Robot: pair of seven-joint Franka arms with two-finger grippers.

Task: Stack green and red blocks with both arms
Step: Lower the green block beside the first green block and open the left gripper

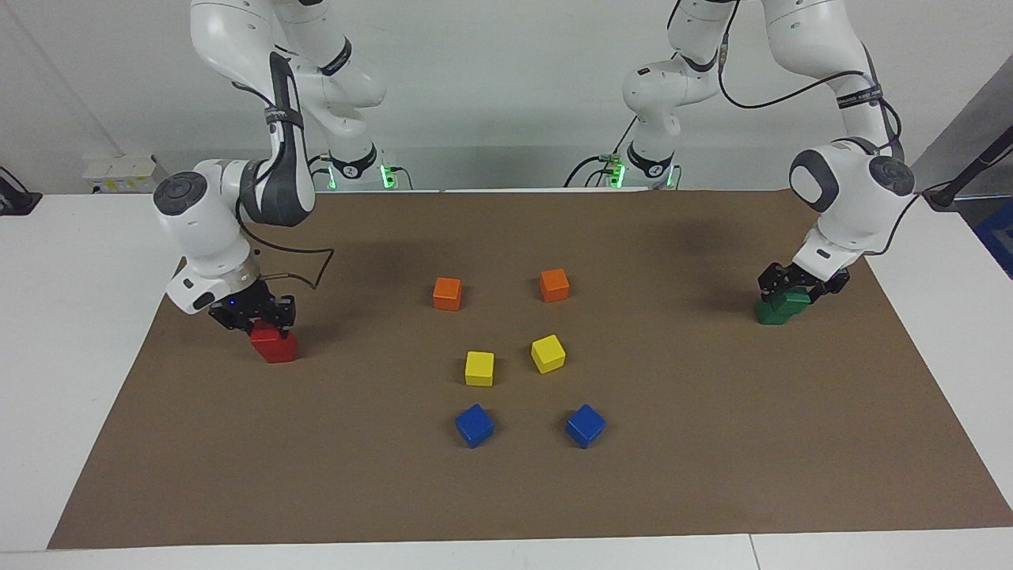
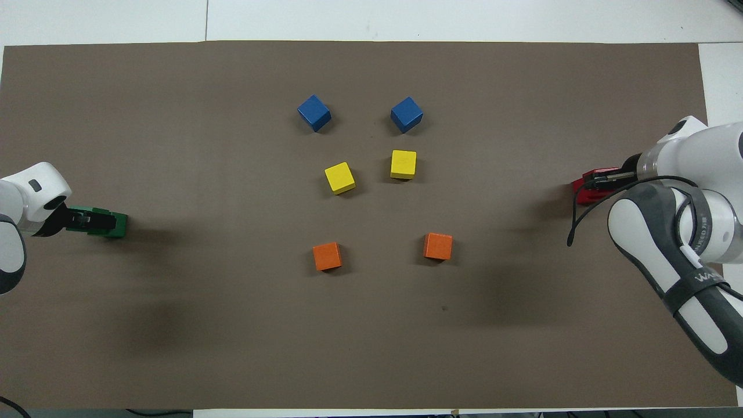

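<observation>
Two dark green blocks [image 1: 774, 312] sit at the left arm's end of the mat, close together. My left gripper [image 1: 801, 290] is low over them, with its fingers open. At the right arm's end, the red blocks [image 1: 277, 346] form a low pile. My right gripper [image 1: 257, 321] is down on it, with its fingers closed on the upper red block [image 2: 585, 190]. Both grippers partly hide the blocks under them.
On the brown mat [image 1: 712, 443], between the arms, lie two orange cubes [image 1: 447, 293] [image 1: 554, 285]. Two yellow cubes [image 1: 479, 368] [image 1: 548, 353] lie farther from the robots, and two blue cubes [image 1: 474, 425] [image 1: 586, 425] farthest.
</observation>
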